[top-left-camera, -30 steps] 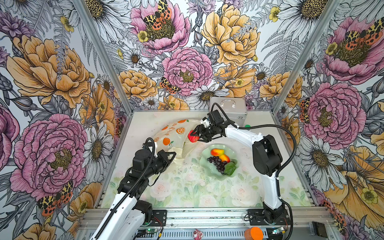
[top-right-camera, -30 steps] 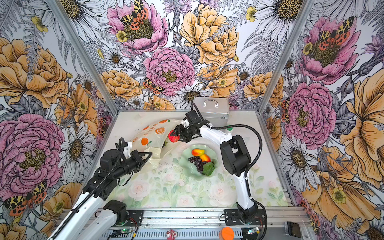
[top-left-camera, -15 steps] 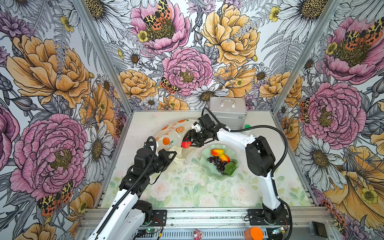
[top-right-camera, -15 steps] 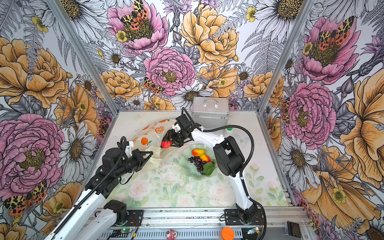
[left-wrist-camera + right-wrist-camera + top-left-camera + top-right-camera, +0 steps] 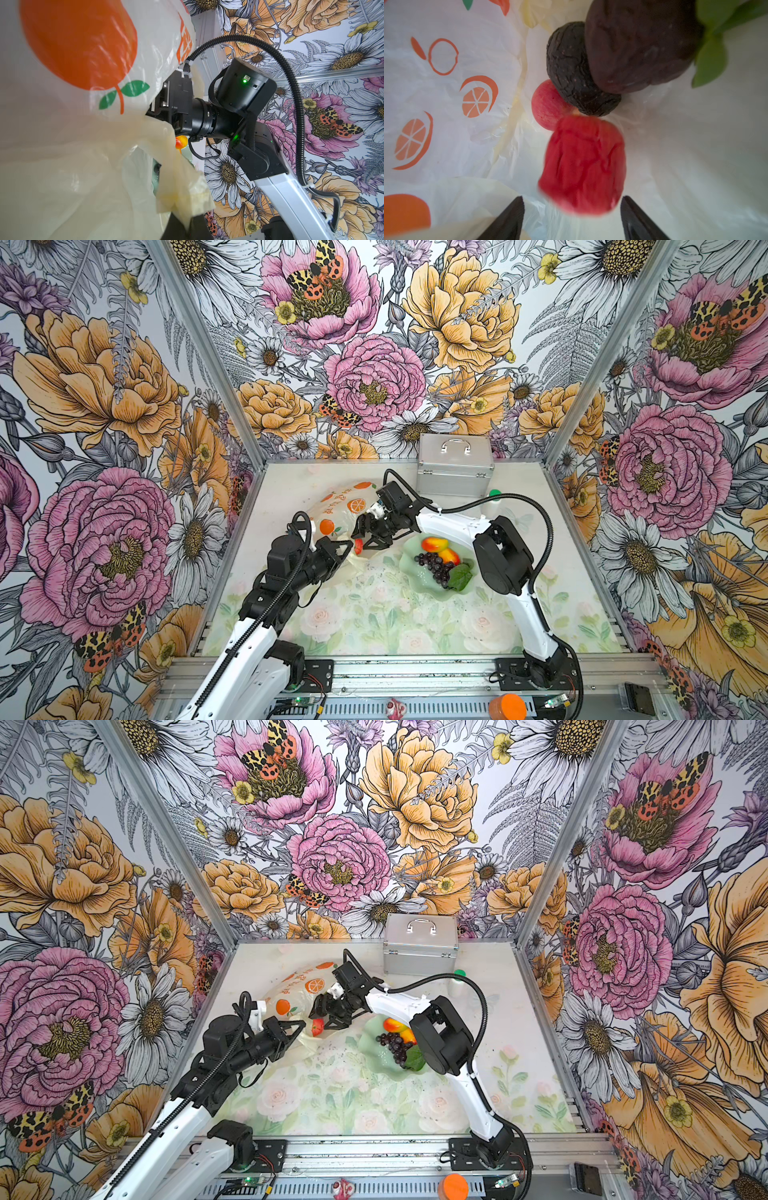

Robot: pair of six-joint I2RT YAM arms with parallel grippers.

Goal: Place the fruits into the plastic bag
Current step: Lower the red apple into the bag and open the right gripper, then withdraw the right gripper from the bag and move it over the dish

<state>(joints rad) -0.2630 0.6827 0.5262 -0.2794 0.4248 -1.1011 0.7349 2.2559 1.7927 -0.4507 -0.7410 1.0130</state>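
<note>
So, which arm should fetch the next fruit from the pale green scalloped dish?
Probably right. The right gripper is open near the pale green scalloped dish; the left gripper is shut on the translucent printed plastic bag, holding its mouth up.

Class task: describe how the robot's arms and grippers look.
The left arm and right arm share white links, rounded black joint housings and black ribbed cable hoses. The left gripper and right gripper are black, with tapering jaws. Green lights dot the right arm.
</note>
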